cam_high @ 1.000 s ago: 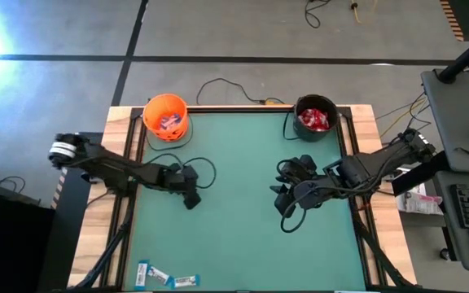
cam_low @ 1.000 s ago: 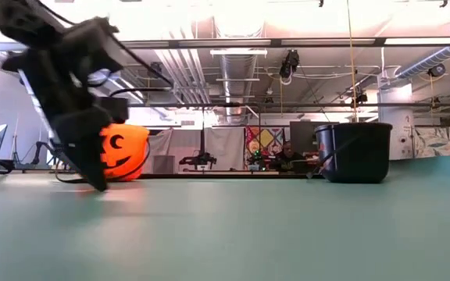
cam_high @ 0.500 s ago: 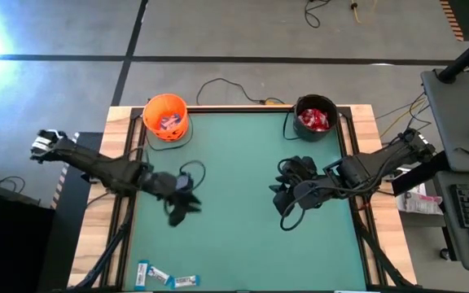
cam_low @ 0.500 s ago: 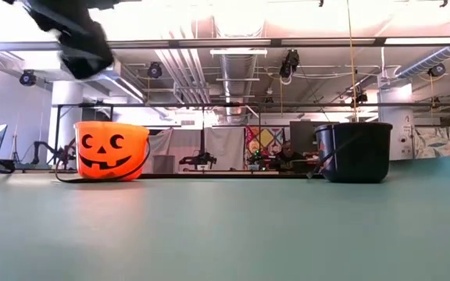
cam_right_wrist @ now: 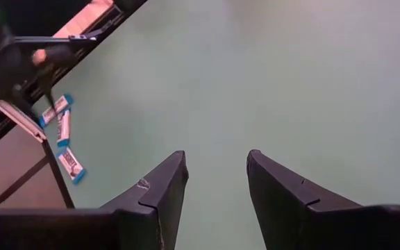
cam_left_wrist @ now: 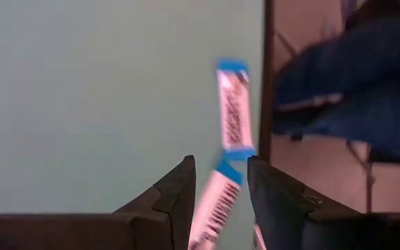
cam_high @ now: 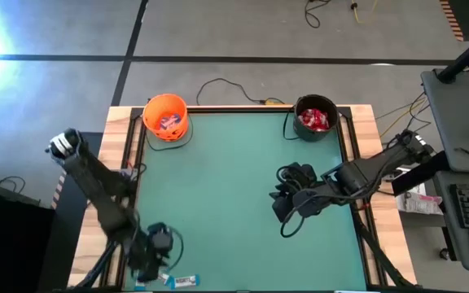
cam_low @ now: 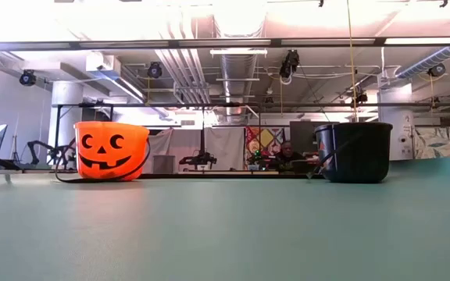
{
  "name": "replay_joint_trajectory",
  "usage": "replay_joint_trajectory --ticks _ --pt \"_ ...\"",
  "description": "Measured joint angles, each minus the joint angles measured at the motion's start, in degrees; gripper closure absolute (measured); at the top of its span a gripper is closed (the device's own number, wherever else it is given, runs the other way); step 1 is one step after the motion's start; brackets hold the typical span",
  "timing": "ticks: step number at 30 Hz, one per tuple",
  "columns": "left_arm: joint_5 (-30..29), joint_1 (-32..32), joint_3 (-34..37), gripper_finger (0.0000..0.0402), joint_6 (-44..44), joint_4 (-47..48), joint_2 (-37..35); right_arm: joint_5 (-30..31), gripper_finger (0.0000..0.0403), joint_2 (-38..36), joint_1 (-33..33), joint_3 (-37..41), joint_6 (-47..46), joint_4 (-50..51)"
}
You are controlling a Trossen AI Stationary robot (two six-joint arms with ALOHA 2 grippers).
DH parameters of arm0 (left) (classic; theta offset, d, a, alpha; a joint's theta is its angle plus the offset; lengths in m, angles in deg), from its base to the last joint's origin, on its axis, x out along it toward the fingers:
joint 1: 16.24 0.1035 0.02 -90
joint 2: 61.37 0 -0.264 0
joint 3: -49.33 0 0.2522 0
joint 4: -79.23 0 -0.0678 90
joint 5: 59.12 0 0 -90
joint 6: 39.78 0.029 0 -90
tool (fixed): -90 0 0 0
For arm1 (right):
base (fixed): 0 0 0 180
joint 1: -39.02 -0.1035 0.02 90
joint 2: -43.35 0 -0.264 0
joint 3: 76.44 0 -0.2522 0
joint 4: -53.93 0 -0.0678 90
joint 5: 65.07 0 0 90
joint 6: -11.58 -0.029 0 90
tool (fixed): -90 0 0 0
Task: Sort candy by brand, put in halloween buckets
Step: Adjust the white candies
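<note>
Three slim blue-and-white candy bars (cam_high: pixel 177 281) lie flat at the table's near left corner. My left gripper (cam_high: pixel 151 259) hovers over them, open. In its wrist view one bar (cam_left_wrist: pixel 232 107) lies ahead and another (cam_left_wrist: pixel 214 205) shows in the gap of my left gripper (cam_left_wrist: pixel 221 163). My right gripper (cam_high: pixel 282 203) hangs open and empty right of centre, above bare mat, as the view of my right gripper (cam_right_wrist: pixel 215 156) shows. The orange bucket (cam_high: pixel 166 116) holds blue-and-white candy. The black bucket (cam_high: pixel 314 118) holds red packets. Both buckets stand on the mat at the far edge.
The green mat (cam_high: pixel 234 187) has a black frame (cam_high: pixel 120 163) around it. The bars lie close to the mat's near edge (cam_left_wrist: pixel 266 69). The low view shows the orange bucket (cam_low: pixel 112 151) and the black bucket (cam_low: pixel 354 152) but neither gripper. A desk (cam_high: pixel 462 122) stands right of the table.
My left gripper has risen from the mat left of centre and swung toward the table's near left corner, turning as it went. It now stands over the blue-and-white bars. The bars and the buckets have stayed in place.
</note>
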Motion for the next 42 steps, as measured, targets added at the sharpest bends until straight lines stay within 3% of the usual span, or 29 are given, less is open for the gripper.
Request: replay_joint_trajectory --ticks 6,11,16,25,35,39,42 --pt "0.3 -4.7 -10.9 0.0286 1.0 0.2 14.8 0.1 0.0259 0.9 0.0 0.0 -1.1 -0.2" --pt "0.7 -6.2 -21.7 0.0286 4.7 1.6 26.4 -3.8 0.0265 1.2 -0.3 0.0 -1.2 -0.6" --pt "-1.3 -7.1 -25.8 0.0286 5.5 2.4 32.3 -4.4 0.0271 1.2 -0.7 0.0 -1.2 -1.9" --pt "-10.9 -6.8 -22.9 0.0286 7.3 -0.1 33.3 -4.4 0.0267 1.2 -0.6 0.0 -1.1 -2.4" --pt "-11.9 -4.8 -17.2 0.0286 7.1 -0.8 31.2 -4.6 0.0274 1.2 -0.6 0.0 -3.0 -2.8" --pt "-11.7 -4.4 -15.4 0.0286 6.7 4.9 28.7 -7.2 0.0271 1.2 -0.6 0.0 -3.4 -2.8" --pt "-11.0 -4.5 -14.8 0.0286 3.9 16.2 26.8 -7.6 0.0272 1.2 -0.7 0.0 -3.4 -2.8"
